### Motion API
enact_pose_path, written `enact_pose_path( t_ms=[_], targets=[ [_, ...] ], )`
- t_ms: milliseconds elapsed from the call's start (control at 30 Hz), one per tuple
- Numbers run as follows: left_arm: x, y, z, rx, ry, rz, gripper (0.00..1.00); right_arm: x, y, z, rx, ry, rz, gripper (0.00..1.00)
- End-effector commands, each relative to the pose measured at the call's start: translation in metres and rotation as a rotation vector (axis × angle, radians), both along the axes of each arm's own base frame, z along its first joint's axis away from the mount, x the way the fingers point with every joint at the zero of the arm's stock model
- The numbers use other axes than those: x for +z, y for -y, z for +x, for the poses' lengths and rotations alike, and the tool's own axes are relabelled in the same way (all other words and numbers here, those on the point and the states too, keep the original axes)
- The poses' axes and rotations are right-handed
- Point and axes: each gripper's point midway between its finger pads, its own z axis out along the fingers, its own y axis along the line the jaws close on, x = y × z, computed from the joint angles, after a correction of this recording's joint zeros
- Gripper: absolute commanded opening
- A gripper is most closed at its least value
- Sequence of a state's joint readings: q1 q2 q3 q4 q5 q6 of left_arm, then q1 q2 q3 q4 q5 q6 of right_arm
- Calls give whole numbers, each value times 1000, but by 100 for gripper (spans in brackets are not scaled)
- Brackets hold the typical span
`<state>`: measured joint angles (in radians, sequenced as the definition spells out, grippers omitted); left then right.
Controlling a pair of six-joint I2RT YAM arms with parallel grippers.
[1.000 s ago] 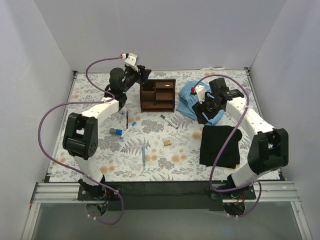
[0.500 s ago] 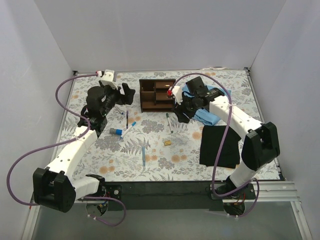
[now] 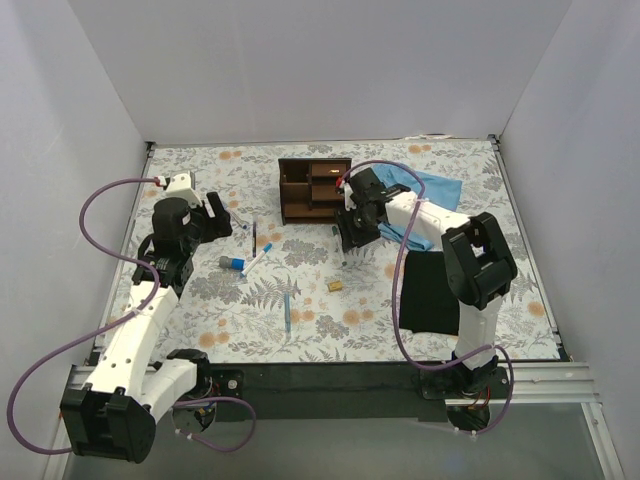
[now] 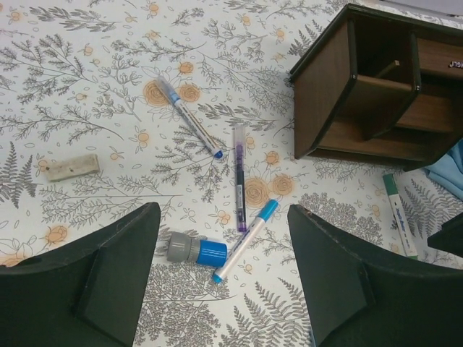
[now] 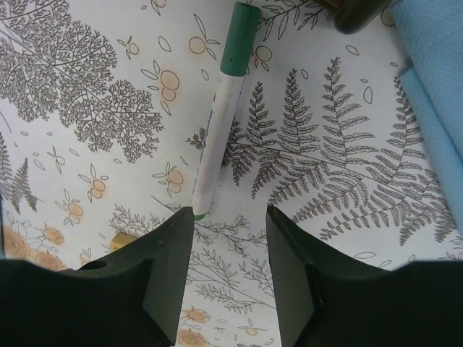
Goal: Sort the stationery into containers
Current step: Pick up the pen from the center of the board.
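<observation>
The dark brown wooden organizer [image 3: 315, 188] stands at the back centre and also shows in the left wrist view [image 4: 369, 94]. My left gripper [image 3: 222, 215] is open and empty, hovering left of a blue-and-grey cylinder [image 4: 197, 250], a white marker with blue cap [image 4: 246, 240], a dark pen [image 4: 239, 177] and a blue-white pen [image 4: 190, 118]. My right gripper [image 3: 347, 238] is open low over the table in the right wrist view [image 5: 228, 215]. A white marker with green cap [image 5: 221, 108] lies just ahead, its end at the left fingertip. A tan block [image 3: 337, 285] and a blue pen [image 3: 287, 312] lie nearer.
A light blue cloth [image 3: 425, 190] lies right of the organizer. A black cloth [image 3: 430, 290] lies at the right front. A pale eraser block [image 4: 72, 166] lies left of the pens. White walls close in the floral table on three sides.
My left arm has drawn back from the organizer to the left and nearer. My right gripper has moved left off the blue cloth to the green-capped marker.
</observation>
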<state>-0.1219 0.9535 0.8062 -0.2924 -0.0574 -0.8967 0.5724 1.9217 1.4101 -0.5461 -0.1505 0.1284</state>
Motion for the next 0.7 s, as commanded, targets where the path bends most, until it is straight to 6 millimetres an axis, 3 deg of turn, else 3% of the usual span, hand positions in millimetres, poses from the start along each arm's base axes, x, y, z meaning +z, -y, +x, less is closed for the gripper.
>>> enact_pose_path(
  t_ms=[0, 300, 567, 633, 667],
  targets=[
    [-4, -6, -10, 20, -16, 18, 71, 9, -18, 10, -102, 58, -9, 52],
    [0, -10, -15, 24, -2, 24, 71, -15, -30, 6, -94, 37, -59, 52],
    [7, -11, -13, 20, 11, 19, 70, -42, -7, -8, -104, 15, -157, 50],
    [6, -10, -13, 12, 11, 18, 70, -41, -6, -14, -84, 18, -163, 30],
    [6, -9, -12, 8, 17, 14, 70, -45, -1, -21, -77, 9, -173, 12]
  ],
)
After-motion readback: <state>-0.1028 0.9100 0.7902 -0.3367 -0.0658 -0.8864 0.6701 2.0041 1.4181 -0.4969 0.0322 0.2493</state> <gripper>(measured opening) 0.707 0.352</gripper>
